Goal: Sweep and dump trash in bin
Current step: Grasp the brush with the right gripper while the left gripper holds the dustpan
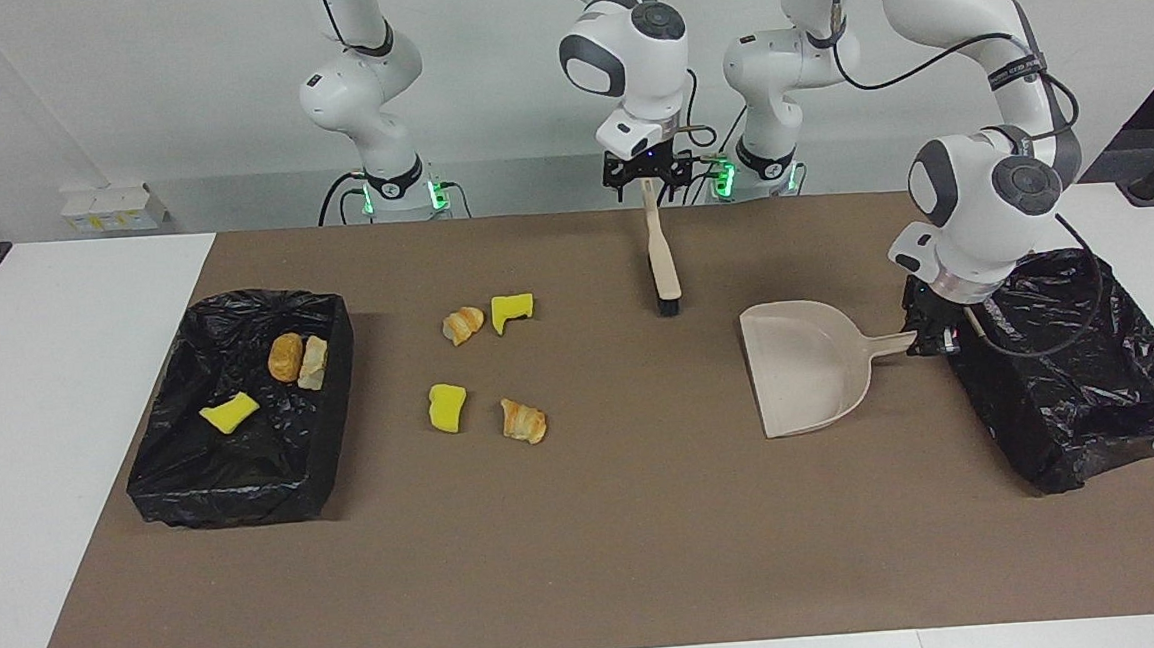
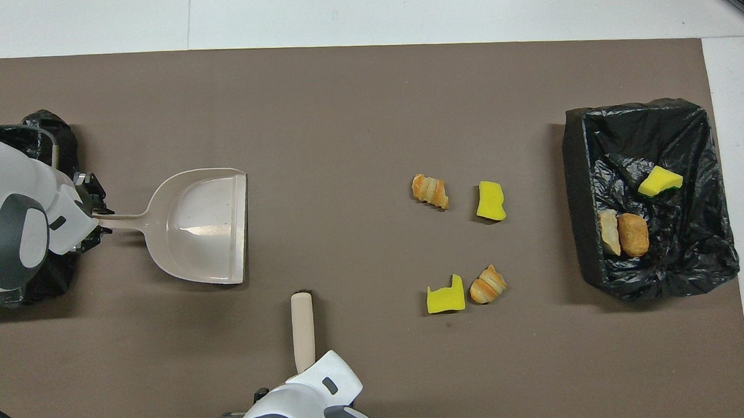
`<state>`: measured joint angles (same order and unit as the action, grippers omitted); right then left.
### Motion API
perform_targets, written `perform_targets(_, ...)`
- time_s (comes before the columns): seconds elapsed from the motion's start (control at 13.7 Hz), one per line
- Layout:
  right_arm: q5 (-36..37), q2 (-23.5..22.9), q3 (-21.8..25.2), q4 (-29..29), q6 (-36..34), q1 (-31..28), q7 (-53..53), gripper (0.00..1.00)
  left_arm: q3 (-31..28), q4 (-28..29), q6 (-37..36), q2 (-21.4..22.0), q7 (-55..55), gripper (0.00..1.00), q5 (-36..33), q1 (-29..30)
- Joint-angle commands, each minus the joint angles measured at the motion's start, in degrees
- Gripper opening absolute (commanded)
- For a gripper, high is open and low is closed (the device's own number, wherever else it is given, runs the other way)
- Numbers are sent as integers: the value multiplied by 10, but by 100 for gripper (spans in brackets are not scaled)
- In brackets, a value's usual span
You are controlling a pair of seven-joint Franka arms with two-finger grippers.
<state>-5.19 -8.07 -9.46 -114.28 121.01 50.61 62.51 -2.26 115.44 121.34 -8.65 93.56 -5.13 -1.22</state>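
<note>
Four bits of trash lie on the brown mat: a croissant piece (image 1: 464,324) (image 2: 488,285) beside a yellow sponge chunk (image 1: 512,310) (image 2: 446,299), and farther from the robots a sponge chunk (image 1: 447,407) (image 2: 490,201) and a croissant piece (image 1: 524,420) (image 2: 430,191). My right gripper (image 1: 648,181) (image 2: 303,372) is shut on the handle of the beige brush (image 1: 661,259) (image 2: 302,329), whose bristles touch the mat. My left gripper (image 1: 929,338) (image 2: 91,219) is shut on the handle of the beige dustpan (image 1: 806,375) (image 2: 199,227), which lies on the mat with its mouth toward the trash.
A black-lined bin (image 1: 246,484) (image 2: 572,196) at the right arm's end holds a yellow sponge (image 1: 230,412) and two bread pieces (image 1: 285,357). A second black-lined bin (image 1: 1093,403) (image 2: 54,133) stands at the left arm's end, under the left hand.
</note>
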Motion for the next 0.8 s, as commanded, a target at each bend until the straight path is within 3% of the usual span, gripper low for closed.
perform_targets(0.0, 8, 2, 3, -53, 60, 19, 2, 93, -5, 50, 28, 21, 20, 0, 5, -6)
perform_targets(0.51, 8, -12, 4, -75, 106, 47, 5, 83, -6, 68, 38, 28, 21, 0, 5, -6)
perform_targets(0.58, 8, -11, 3, -75, 106, 48, 5, 76, -5, 69, 38, 28, 21, 0, 5, -6)
perform_targets(0.73, 8, -11, 3, -74, 105, 48, 6, 35, -5, 69, 39, 29, 20, 0, 5, -6)
